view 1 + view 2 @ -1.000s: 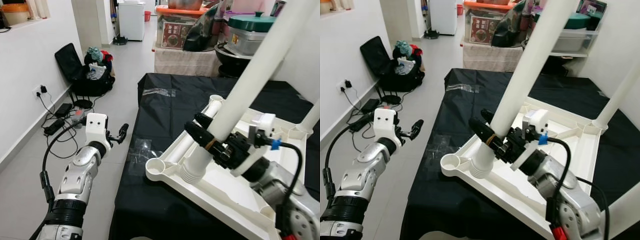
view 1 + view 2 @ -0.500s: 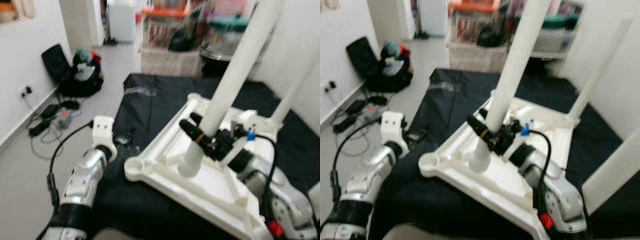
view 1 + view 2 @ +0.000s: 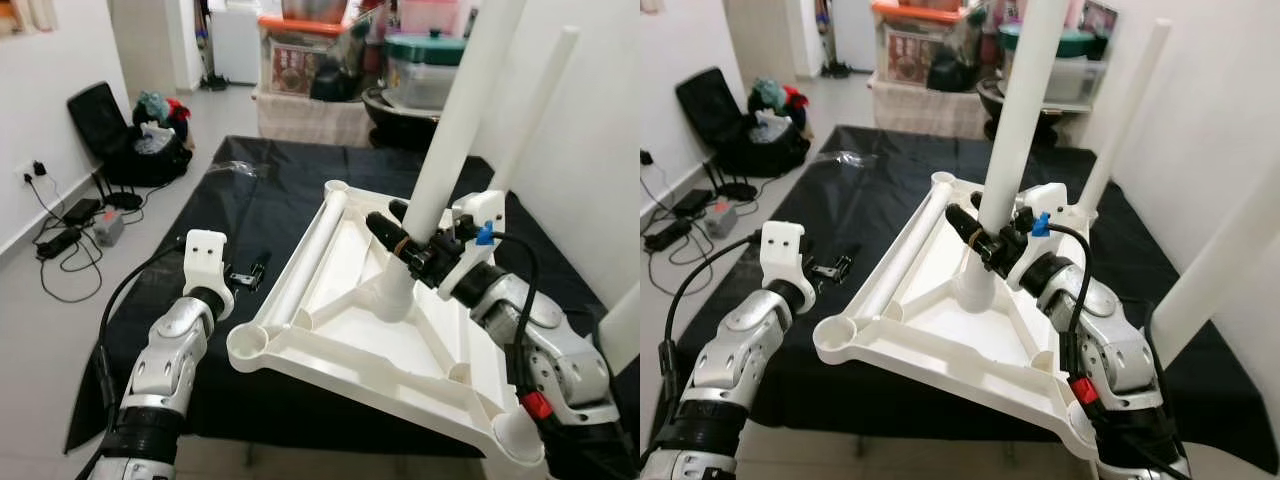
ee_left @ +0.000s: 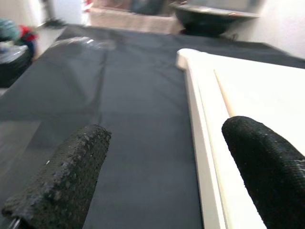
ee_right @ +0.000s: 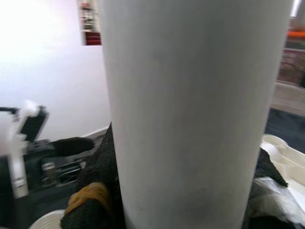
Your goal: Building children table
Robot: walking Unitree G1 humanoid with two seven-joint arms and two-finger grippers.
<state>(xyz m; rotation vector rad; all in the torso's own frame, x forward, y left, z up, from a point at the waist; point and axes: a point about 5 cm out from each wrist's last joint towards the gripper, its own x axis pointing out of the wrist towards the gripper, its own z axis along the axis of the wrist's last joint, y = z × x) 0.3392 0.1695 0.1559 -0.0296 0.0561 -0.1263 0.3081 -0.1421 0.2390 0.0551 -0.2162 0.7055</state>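
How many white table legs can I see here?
4. The held leg, in the right gripper, stands in the upturned tabletop. The far leg stands at its far corner. The near leg stands at the right. The loose leg apparently lies along its left rim.

The upturned white plastic table top (image 3: 380,330) on black cloth (image 3: 250,200) is viewed downward from both head eyes; the white tubular leg (image 5: 190,114) is seen close by the right wrist, the top's edge by the left.

You see two silver segmented arms with black joint bands, white wrist blocks, looping black cables, a blue clip (image 3: 485,234) and red tag (image 3: 534,405) on the right.
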